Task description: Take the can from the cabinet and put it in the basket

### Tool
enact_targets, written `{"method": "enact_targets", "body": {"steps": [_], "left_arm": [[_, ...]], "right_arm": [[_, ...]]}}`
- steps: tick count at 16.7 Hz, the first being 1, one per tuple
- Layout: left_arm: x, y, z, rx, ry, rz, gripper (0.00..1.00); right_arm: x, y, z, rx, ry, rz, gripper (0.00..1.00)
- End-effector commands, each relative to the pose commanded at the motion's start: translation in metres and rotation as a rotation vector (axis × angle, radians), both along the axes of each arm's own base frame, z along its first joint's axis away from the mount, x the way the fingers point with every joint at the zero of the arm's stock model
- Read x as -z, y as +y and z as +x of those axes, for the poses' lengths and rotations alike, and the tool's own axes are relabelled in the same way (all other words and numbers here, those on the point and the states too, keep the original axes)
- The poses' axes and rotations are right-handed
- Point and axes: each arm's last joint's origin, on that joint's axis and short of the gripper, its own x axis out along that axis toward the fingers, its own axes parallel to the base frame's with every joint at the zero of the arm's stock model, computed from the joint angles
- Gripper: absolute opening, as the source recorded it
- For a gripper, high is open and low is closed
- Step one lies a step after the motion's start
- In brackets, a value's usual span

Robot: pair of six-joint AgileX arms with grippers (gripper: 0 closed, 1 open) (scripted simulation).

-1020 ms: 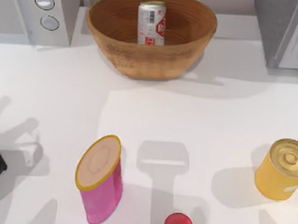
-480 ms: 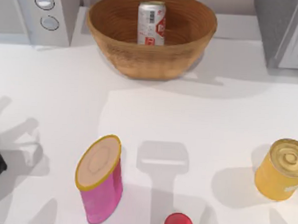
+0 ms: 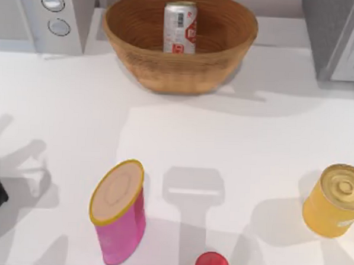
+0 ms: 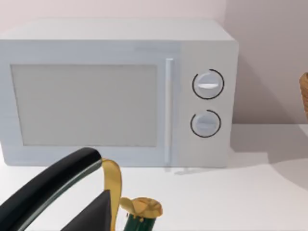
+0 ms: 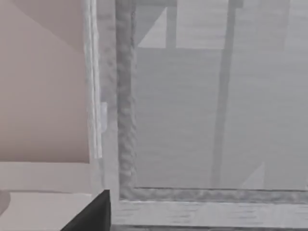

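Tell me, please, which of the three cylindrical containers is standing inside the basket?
The slim silver-white can with red patches, upright in the basket; the pink cylinder and golden tin stand on the table.

kitchen | white counter (image 3: 224, 135) | microwave (image 4: 115, 91) | tins, wicker basket (image 3: 178, 61)

From above we look down at a slant on the bench (image 3: 224, 141). Our left wrist camera faces the microwave (image 4: 120, 91) from nearby; our right wrist camera sits close against the cabinet (image 5: 202, 120). The top view shares both.
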Motion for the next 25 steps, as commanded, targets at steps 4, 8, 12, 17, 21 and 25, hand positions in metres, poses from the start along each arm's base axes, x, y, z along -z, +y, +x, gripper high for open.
{"method": "enact_targets", "body": {"steps": [4,8,12,17,21,25], "left_arm": [[0.0,0.0,0.0,0.0,0.0,0.0,1.0],[0.0,0.0,0.0,0.0,0.0,0.0,1.0],[0.0,0.0,0.0,0.0,0.0,0.0,1.0],[0.0,0.0,0.0,0.0,0.0,0.0,1.0],[0.0,0.0,0.0,0.0,0.0,0.0,1.0],[0.0,0.0,0.0,0.0,0.0,0.0,1.0]], "right_arm": [[-0.004,-0.047,0.024,0.002,0.024,0.001,1.0],[0.011,-0.105,0.033,-0.001,0.048,0.017,1.0],[0.031,-0.148,0.026,-0.004,0.053,0.024,1.0],[0.039,-0.163,0.02,-0.006,0.051,0.019,1.0],[0.039,-0.162,0.02,-0.007,0.053,0.022,1.0],[0.021,-0.18,0.029,-0.008,0.05,0.016,1.0]]}}
